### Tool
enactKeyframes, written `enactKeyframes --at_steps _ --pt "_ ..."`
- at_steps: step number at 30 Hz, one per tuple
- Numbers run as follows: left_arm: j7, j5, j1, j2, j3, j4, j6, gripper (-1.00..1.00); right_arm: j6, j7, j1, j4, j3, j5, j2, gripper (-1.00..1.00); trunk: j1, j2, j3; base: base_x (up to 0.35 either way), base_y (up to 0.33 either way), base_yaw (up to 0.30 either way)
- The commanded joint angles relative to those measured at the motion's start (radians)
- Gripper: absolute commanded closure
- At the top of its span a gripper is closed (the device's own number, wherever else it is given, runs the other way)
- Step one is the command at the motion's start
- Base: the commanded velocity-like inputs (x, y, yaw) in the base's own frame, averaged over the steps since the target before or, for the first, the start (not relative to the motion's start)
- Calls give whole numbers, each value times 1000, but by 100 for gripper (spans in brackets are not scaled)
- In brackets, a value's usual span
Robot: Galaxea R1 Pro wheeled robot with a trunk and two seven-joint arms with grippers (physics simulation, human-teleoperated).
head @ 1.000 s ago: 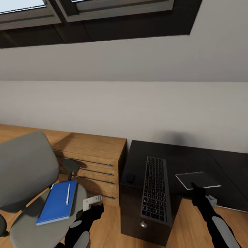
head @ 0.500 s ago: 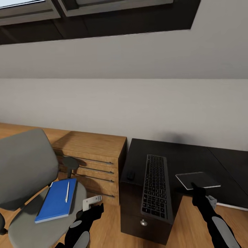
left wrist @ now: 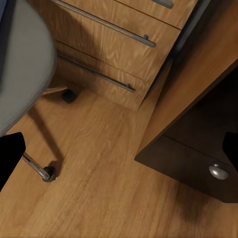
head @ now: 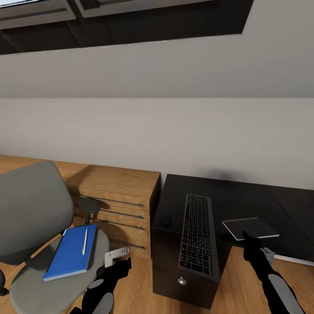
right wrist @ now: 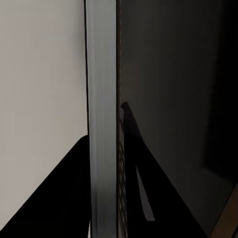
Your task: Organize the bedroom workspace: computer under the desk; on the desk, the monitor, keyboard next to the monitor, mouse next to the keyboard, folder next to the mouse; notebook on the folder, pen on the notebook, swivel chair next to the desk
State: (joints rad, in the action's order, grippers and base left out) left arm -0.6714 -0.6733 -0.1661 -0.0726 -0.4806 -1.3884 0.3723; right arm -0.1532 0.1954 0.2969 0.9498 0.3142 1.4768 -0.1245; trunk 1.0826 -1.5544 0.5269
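The swivel chair point(head: 32, 209) stands at the left, and on its grey seat lies the blue folder point(head: 69, 253) with the white pen point(head: 85, 241) on top. The keyboard point(head: 198, 237) lies lengthwise on the near end of the black desk point(head: 244, 198), and the small black mouse point(head: 165, 219) sits just left of it. My right gripper point(head: 249, 239) is shut on the near edge of the dark-grey notebook point(head: 250, 227), holding it flat over the desk; its pale edge point(right wrist: 101, 124) runs between the fingers. My left gripper point(head: 120, 259) hangs open and empty between chair and desk, above the floor point(left wrist: 99, 188).
A light wooden dresser point(head: 122, 185) with long bar handles stands against the wall between chair and desk. The desk's drawer unit has a round silver knob point(head: 182, 281) facing me. Chair casters point(left wrist: 48, 173) rest on the wood floor near my left hand.
The whole view has shifted slightly, so chair, dresser and desk sit a little higher in the picture. Both arms and the held notebook keep their places relative to me.
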Motion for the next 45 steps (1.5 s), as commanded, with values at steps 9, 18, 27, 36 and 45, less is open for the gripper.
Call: enactKeyframes --at_steps 9,18,27,36,45 --pt "-8 -5 -1 -2 -4 -1 2 -100 -6 -1 1 0 2 9 0 100 0 -1 1 0 0 0" --pt "-8 -5 -1 -4 -4 -1 2 -100 -3 -33 1 1 0 7 0 -100 0 -1 1 0 0 0" --pt "-8 -7 -1 -4 -4 -1 2 -100 -2 -33 1 1 -1 6 0 -100 0 -1 1 0 0 0" --pt "-8 -8 -1 -5 -3 0 2 -100 -2 -34 1 1 -1 5 0 -100 0 -1 1 -9 0 0" --pt "-8 -8 -1 -6 -3 0 2 -100 -2 -34 1 0 -1 5 0 -100 0 -1 1 -92 0 0"
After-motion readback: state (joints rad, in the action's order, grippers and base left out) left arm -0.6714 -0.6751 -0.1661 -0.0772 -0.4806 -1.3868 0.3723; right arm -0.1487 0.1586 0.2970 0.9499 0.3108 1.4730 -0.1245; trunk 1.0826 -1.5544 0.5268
